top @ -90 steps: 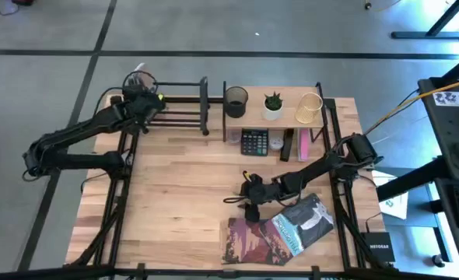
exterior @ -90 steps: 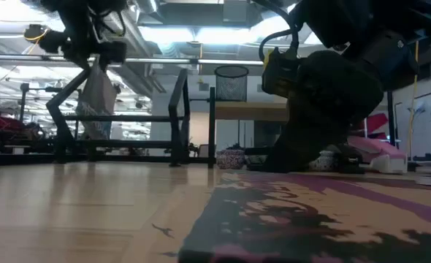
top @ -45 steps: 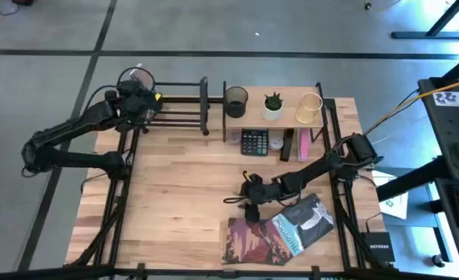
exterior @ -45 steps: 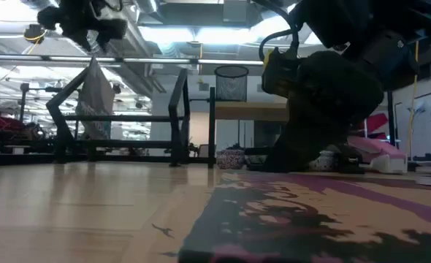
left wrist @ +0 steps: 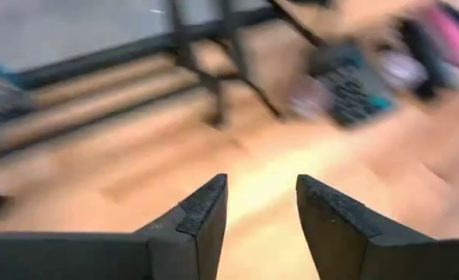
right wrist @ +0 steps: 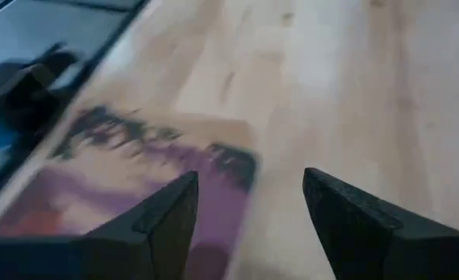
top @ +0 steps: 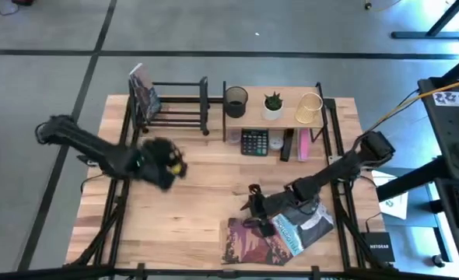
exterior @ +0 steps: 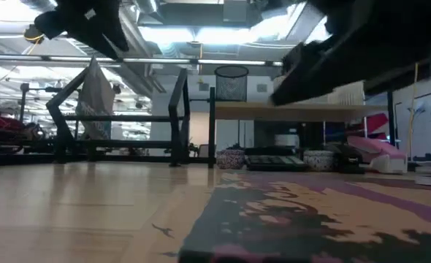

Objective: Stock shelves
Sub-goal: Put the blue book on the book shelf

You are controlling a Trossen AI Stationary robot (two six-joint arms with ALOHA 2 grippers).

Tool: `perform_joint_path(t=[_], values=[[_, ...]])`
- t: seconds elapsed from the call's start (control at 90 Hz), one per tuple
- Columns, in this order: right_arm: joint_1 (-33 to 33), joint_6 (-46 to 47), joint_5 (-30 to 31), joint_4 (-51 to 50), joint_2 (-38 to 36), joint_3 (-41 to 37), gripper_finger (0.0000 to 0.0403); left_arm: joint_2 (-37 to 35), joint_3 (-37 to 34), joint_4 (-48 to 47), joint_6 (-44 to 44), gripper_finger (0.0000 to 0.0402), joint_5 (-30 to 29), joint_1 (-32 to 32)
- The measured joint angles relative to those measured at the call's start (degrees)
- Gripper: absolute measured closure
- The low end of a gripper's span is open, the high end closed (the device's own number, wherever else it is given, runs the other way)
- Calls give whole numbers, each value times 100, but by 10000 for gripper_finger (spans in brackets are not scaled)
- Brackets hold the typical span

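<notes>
The black metal-bar book rack (top: 175,105) stands at the table's far left, with one book (top: 143,93) leaning upright at its left end; in the low view the same book (exterior: 96,98) tilts against the rack's slanted end bar. Just to the rack's right sits the light-wood board shelf (top: 288,117) on thin black uprights, carrying a black mesh cup (top: 236,101), a small potted plant (top: 273,104) and a pale wire basket (top: 310,108) on top, with a calculator (top: 254,142) and a pink item (top: 303,145) under the board. The left gripper (top: 169,167) hovers over bare tabletop (top: 190,202), well apart from the rack, its fingers (left wrist: 201,210) spread with nothing between them. The right gripper (top: 254,204) is low over the near right part of the table, at the edge of two magazines (top: 280,229) lying flat and overlapping; its fingers (right wrist: 167,214) stand wide apart and empty above the purple cover (right wrist: 128,179). Print on the magazine covers is too small to read, but white lettering on a small black box (top: 378,247) at the table's near right corner reads NETGEAR
</notes>
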Motion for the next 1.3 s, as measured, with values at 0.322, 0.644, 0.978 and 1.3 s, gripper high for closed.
perform_joint_path(t=[0.322, 0.644, 0.978, 1.3], values=[[1269, 1946, 97, -2993, -1624, -2, 185, 2094, 0, 3860, 1196, 279, -209, -846], [3083, 6224, -249, -4780, -1906, -2, 185, 2923, 2, 4658, 905, 279, 1150, -844], [2874, 5731, -358, -3212, -302, 110, 185, 3529, 2, 4617, -1063, 279, 2451, -1412], [1922, 4456, -250, -2498, 965, 1131, 185, 4321, 25, 5846, -1213, 279, 1790, -1687]])
